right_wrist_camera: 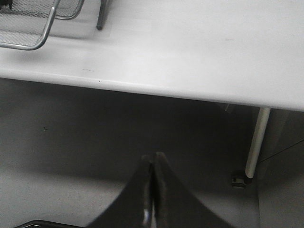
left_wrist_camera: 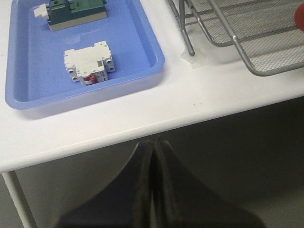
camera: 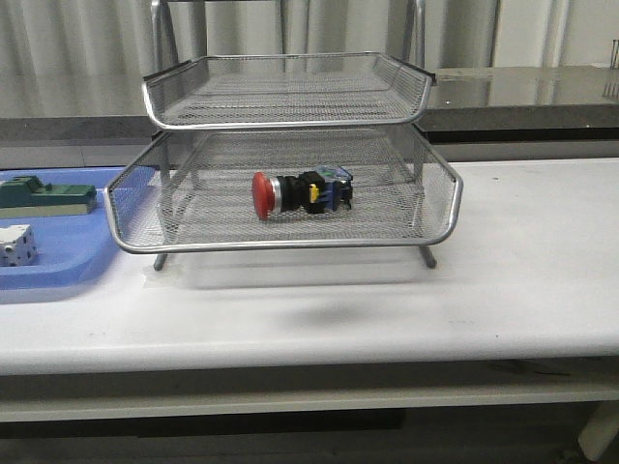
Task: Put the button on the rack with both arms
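Lying on its side on the lower tier of the rack (camera: 290, 242), the button (camera: 302, 192) rests on the mesh with its long axis across the front view, red head toward the robot's left, black body toward its right. It sits near the tier's centre, touching nothing but the mesh. Neither arm appears in the front view.

Left tool (left_wrist_camera: 153, 142): fingers pressed together, empty, hanging off the near edge of the bench (left_wrist_camera: 156, 107), in front of the blue tray (left_wrist_camera: 135, 78). The rack lies ahead and to this tool's right.

Right tool (right_wrist_camera: 153, 156): fingers likewise pressed together, empty, also beyond the bench edge. The rack lies ahead and to its left.

Judgement: the placement looks complete; any further move would be withdrawal only. The button sits roughly midway between the arms; which is nearer cannot be told.

View differences: only the front view shows the whole button and its tier; the left wrist view catches just a red sliver at its frame edge. Both views show the white breaker (left_wrist_camera: 90, 64) and green block (left_wrist_camera: 76, 13) in the tray clearly. The right wrist view shows only a rack corner and a bench leg (right_wrist_camera: 256, 142).
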Controlling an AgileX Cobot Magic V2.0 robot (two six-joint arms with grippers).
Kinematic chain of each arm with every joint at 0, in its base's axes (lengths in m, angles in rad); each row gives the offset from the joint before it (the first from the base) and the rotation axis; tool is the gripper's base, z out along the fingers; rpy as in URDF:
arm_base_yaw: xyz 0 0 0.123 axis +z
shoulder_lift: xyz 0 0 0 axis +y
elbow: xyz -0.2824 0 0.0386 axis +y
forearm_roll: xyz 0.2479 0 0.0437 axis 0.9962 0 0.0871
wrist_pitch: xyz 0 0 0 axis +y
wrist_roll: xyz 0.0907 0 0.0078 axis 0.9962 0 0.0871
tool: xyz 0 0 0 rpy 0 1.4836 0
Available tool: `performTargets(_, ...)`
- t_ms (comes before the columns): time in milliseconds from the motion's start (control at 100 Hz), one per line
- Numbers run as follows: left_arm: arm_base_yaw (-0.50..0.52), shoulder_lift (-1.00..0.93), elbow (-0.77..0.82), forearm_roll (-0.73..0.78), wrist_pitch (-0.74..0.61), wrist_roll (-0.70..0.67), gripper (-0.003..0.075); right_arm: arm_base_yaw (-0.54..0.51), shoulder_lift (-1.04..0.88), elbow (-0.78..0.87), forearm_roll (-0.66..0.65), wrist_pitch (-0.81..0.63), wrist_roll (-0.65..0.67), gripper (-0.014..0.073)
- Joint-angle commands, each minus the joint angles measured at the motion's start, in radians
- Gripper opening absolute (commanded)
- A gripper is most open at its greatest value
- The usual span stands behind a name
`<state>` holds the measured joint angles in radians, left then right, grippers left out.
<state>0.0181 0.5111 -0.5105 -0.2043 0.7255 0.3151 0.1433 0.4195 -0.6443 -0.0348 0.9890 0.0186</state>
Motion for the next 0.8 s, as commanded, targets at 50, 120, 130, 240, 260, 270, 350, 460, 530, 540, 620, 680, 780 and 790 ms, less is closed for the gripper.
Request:
performTargets(50, 0.002, 0.001, -0.024, -0.022, -0.065, -0.014, -0.0021, -0.004, 0.007, -0.022, -0.016, -0.055, -0.009, -0.007)
performTargets(120, 0.002, 0.001, -0.024, -0.022, -0.065, -0.014, -0.0021, -0.004, 0.007, -0.022, -0.016, -0.055, -0.009, -0.007)
performTargets(130, 0.002, 0.001, -0.024, -0.022, -0.065, -0.014, -0.0021, -0.004, 0.007, -0.022, -0.016, -0.055, -0.009, -0.007)
performTargets(240, 0.002, 0.001, -0.024, -0.022, -0.065, -0.014, -0.0021, -0.004, 0.007, -0.022, -0.016, -0.055, -0.009, -0.007)
performTargets(260, 0.002, 0.001, -0.024, -0.022, -0.065, -0.014, -0.0021, -0.004, 0.007, -0.022, -0.016, -0.055, -0.009, -0.007)
performTargets(270, 0.002, 0.001, -0.024, -0.022, -0.065, -0.014, -0.0021, -0.004, 0.007, -0.022, -0.016, -0.055, -0.009, -0.007)
performTargets(350, 0.002, 0.001, -0.024, -0.022, -0.065, -0.014, -0.0021, -0.004, 0.007, -0.022, -0.016, -0.055, -0.009, -0.007)
performTargets(460, 0.002, 0.001, -0.024, -0.022, -0.065, -0.014, -0.0021, -0.004, 0.007, -0.022, -0.016, -0.06, -0.009, -0.007)
performTargets(530, 0.002, 0.001, -0.024, -0.022, -0.065, -0.014, -0.0021, -0.004, 0.007, -0.022, -0.016, -0.067, -0.009, -0.007)
performTargets(540, 0.002, 0.001, -0.024, -0.022, -0.065, -0.014, -0.0021, -0.004, 0.007, -0.022, -0.016, -0.068, -0.009, -0.007)
performTargets(620, 0.002, 0.001, -0.024, -0.022, -0.065, -0.014, -0.0021, -0.004, 0.007, -0.022, -0.015, -0.088, -0.009, -0.007)
performTargets(680, 0.002, 0.001, -0.024, -0.022, -0.065, -0.014, -0.0021, -0.004, 0.007, -0.022, -0.015, -0.111, -0.009, -0.007)
performTargets(780, 0.002, 0.001, -0.024, -0.022, -0.065, -0.014, -0.0021, -0.004, 0.009, -0.022, -0.006, -0.17, -0.009, -0.007)
performTargets(790, 0.002, 0.001, -0.024, -0.022, -0.065, -0.014, -0.0021, -0.004, 0.011, -0.022, -0.006, -0.173, -0.009, -0.007)
